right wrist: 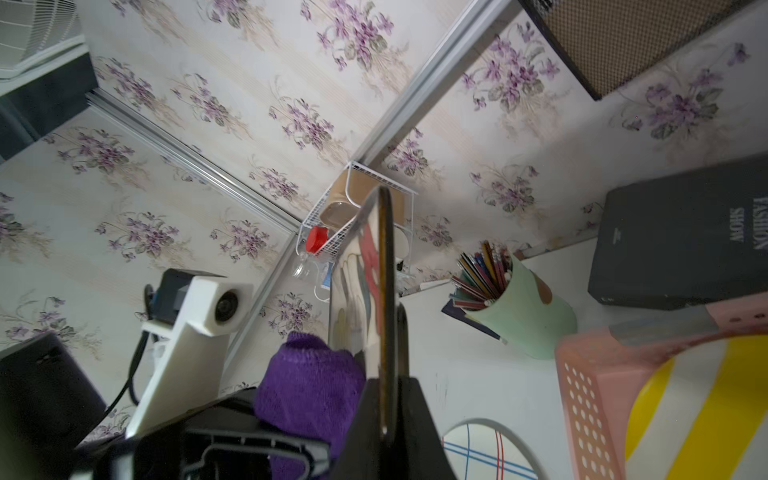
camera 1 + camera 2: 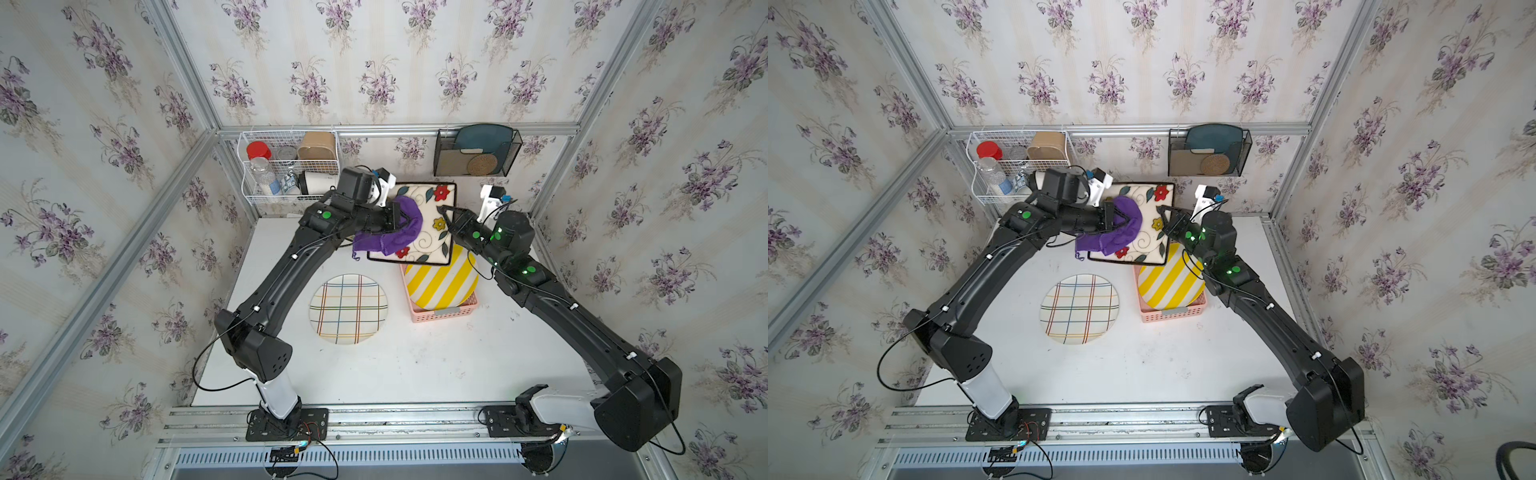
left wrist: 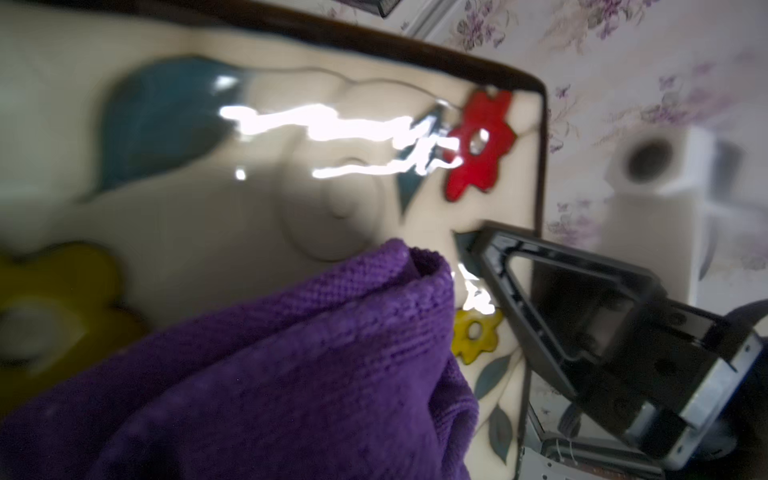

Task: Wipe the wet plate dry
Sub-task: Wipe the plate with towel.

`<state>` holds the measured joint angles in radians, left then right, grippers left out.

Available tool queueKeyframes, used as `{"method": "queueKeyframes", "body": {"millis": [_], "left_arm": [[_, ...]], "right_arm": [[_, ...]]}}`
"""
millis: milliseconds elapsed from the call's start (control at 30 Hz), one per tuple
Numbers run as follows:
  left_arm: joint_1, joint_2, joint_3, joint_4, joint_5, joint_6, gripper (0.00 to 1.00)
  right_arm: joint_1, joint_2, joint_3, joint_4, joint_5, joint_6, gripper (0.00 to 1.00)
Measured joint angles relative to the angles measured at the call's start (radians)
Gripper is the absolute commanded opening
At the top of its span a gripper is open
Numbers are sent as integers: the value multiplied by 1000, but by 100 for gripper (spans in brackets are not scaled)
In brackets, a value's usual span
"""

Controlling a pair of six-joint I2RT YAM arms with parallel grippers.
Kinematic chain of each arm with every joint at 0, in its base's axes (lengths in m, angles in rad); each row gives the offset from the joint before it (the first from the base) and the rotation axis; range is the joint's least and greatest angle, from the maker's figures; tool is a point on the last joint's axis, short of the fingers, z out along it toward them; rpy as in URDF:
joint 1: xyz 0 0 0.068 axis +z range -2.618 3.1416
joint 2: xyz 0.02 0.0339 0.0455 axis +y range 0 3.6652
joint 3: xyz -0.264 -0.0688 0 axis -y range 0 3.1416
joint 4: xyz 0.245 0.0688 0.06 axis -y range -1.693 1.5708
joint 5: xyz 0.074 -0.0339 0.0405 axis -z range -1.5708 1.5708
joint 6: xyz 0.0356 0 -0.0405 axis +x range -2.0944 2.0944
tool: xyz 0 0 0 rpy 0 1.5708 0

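A square cream plate point(image 2: 430, 199) point(image 2: 1148, 237) with red and yellow flowers and a dark rim is held tilted up above the back of the table. My right gripper point(image 2: 444, 210) point(image 2: 1163, 208) point(image 1: 388, 399) is shut on its right edge, which the right wrist view shows edge-on point(image 1: 384, 291). A purple cloth point(image 2: 409, 230) point(image 2: 1125, 232) point(image 3: 291, 374) point(image 1: 309, 386) lies against the plate's glossy face point(image 3: 232, 208). My left gripper point(image 2: 399, 218) point(image 2: 1115, 218) is shut on the cloth. In the left wrist view the cloth hides its jaws.
A round plaid plate point(image 2: 348, 308) lies on the white table. A yellow-striped plate point(image 2: 440, 280) stands in a pink basket point(image 2: 444, 313) under the held plate. On the back wall hang a white wire rack point(image 2: 291, 166) and a black mesh holder point(image 2: 478, 151). A pencil cup point(image 1: 523, 311) and a black book point(image 1: 685, 241) stand behind.
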<state>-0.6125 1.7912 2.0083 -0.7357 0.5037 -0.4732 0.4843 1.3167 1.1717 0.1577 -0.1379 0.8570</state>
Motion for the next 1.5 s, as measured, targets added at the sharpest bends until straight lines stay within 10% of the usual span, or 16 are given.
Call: {"method": "queueKeyframes", "body": {"millis": [300, 500, 767, 1000, 1133, 1367, 1500], "left_arm": [[186, -64, -23, 6, -53, -71, 0], [100, -32, -27, 68, -11, -130, 0], [211, -108, -100, 193, -24, -240, 0], [29, -40, -62, 261, 58, -236, 0], [76, -106, -106, 266, 110, -240, 0], [349, -204, -214, 608, 223, -613, 0], [354, -165, -209, 882, 288, -859, 0]], "right_arm": [[21, 30, 94, 25, 49, -58, 0], [140, 70, 69, -68, 13, -75, 0], [13, -21, 15, 72, -26, -7, 0], [-2, 5, 39, 23, -98, 13, 0], [-153, -20, 63, 86, -158, 89, 0], [-362, -90, 18, 385, -170, 308, 0], [-352, -32, -29, 674, -312, 479, 0]]}}
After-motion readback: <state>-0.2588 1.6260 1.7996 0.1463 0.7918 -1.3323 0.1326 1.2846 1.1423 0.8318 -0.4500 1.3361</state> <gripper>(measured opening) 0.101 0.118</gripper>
